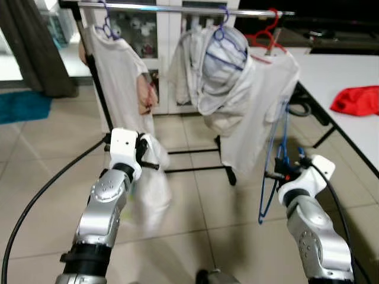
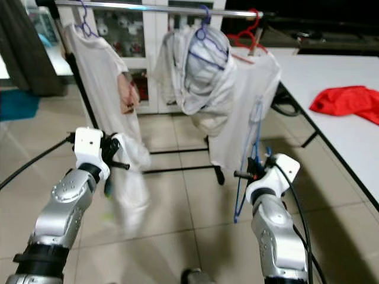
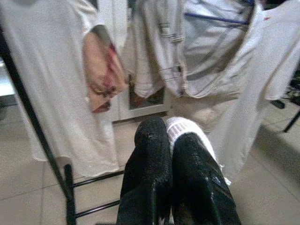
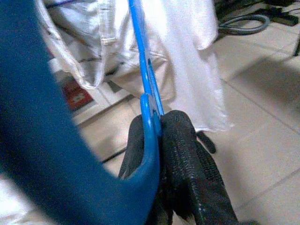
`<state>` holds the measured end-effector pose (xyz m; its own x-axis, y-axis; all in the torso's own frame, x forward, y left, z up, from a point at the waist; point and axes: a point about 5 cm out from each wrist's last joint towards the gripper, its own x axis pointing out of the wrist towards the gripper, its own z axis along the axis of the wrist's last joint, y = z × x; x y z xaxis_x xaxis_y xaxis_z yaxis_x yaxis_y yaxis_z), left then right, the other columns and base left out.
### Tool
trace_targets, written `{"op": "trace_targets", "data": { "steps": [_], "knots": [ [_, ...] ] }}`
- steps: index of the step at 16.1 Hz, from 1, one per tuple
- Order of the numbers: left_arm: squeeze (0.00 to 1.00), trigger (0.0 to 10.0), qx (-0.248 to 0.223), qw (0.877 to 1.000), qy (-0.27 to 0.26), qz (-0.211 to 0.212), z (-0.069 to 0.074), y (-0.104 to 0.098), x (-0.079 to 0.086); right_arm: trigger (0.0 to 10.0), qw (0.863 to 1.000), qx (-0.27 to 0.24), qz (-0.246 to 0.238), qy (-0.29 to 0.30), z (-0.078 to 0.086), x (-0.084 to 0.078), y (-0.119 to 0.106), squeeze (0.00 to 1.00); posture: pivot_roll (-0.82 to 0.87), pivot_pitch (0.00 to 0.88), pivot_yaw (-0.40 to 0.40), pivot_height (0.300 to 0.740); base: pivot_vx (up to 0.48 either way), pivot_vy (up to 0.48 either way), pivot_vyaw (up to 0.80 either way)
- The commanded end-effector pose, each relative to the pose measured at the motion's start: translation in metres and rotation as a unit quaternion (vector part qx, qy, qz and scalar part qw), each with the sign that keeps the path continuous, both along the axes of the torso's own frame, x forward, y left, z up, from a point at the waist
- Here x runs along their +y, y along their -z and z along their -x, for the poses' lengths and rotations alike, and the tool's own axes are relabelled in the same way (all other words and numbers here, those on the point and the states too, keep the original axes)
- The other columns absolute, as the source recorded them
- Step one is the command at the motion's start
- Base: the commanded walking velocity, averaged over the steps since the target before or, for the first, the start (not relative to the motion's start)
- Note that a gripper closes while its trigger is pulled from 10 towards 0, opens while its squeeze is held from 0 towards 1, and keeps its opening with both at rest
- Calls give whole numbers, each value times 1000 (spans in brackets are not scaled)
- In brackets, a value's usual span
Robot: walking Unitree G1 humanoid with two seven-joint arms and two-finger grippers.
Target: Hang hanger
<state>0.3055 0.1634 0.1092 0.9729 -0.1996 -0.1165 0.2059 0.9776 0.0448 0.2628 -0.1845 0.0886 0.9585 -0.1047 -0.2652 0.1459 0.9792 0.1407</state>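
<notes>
So the hanging part isn't done yet, far as I can tell; the right gripper point(image 4: 161, 124) is pinched tight on the thin blue plastic hanger point(image 1: 273, 171), which dangles low, well below the silver clothes rail point(image 1: 177, 8); the left gripper point(image 3: 169, 140) is clamped on a limp white cloth garment point(image 1: 155, 177); what's left is dressing the hanger and hooking it on the rail beside the shirts already there.

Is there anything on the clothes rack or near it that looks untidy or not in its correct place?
Yes. The middle garment is bunched in a lump around its purple hanger instead of hanging flat like the white shirt on the left. A red cloth also lies crumpled on the white table.
</notes>
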Motion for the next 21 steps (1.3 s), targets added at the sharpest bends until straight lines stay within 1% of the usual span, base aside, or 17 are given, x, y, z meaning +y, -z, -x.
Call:
{"op": "trace_targets", "data": {
  "steps": [1,2,3,4,5,7,8,10,11,13,15,16,17,19,20,21],
  "knots": [
    [0,10000,4,1000,14,9,-4,-6,-1,10000,1000,-29,-6,3,-5,1,-11,0,-48,0,-3,740,0,0,0],
    [0,10000,11,998,55,31,-4,-11,-6,10000,1000,-29,-12,-2,-6,4,-11,0,-47,0,2,740,0,0,-800],
    [0,10000,3,998,64,5,-2,-11,-6,10000,999,-30,-14,-6,-4,7,-9,0,-47,0,1,740,0,0,-800],
    [0,10000,4,998,64,-11,-2,-9,-5,10000,999,-28,-14,-8,-2,8,-8,0,-48,0,2,740,0,0,-800],
    [0,10000,8,998,62,-17,-1,-7,-5,10000,1000,-21,-12,-2,1,9,-4,0,-48,0,-4,740,0,0,-800],
    [0,10000,16,998,55,-6,-1,-6,-8,10000,1000,9,1,10,5,5,4,0,-46,0,5,740,0,0,-800],
    [0,10000,22,998,54,-6,0,-4,-9,10000,1000,15,1,7,6,4,6,0,-46,0,8,740,0,0,-800],
    [0,10000,29,997,69,0,5,-2,-12,10000,1000,16,0,5,8,3,6,0,-51,0,-1,740,0,0,-800],
    [0,10000,33,998,56,1,4,0,-8,10000,1000,19,7,7,6,2,6,0,-53,0,-7,740,0,0,-800],
    [0,10000,31,999,45,2,1,-2,-7,10000,1000,19,14,7,4,2,5,0,-57,0,-8,740,0,0,-800],
    [0,10000,39,996,74,1,3,-2,-15,10000,1000,18,24,6,3,0,3,0,-58,0,-3,740,0,0,-800],
    [0,10000,36,996,82,-13,6,-2,-15,10000,1000,21,21,6,5,0,4,0,-60,0,-10,740,0,0,-800],
    [0,10000,34,996,80,-21,6,-1,-13,10000,999,26,23,7,7,1,7,0,-60,0,-10,740,0,0,-800],
    [0,10000,31,997,71,-20,5,-1,-12,10000,999,31,12,12,9,2,8,0,-56,0,-24,740,0,0,-800],
    [0,10000,27,998,64,-9,2,-4,-12,10000,999,31,12,8,6,3,7,0,-59,0,-23,740,0,0,-800],
    [0,10000,28,998,61,-8,2,-5,-13,10000,999,28,16,1,4,3,5,0,-60,0,-13,740,0,0,-800]
  ]
}}
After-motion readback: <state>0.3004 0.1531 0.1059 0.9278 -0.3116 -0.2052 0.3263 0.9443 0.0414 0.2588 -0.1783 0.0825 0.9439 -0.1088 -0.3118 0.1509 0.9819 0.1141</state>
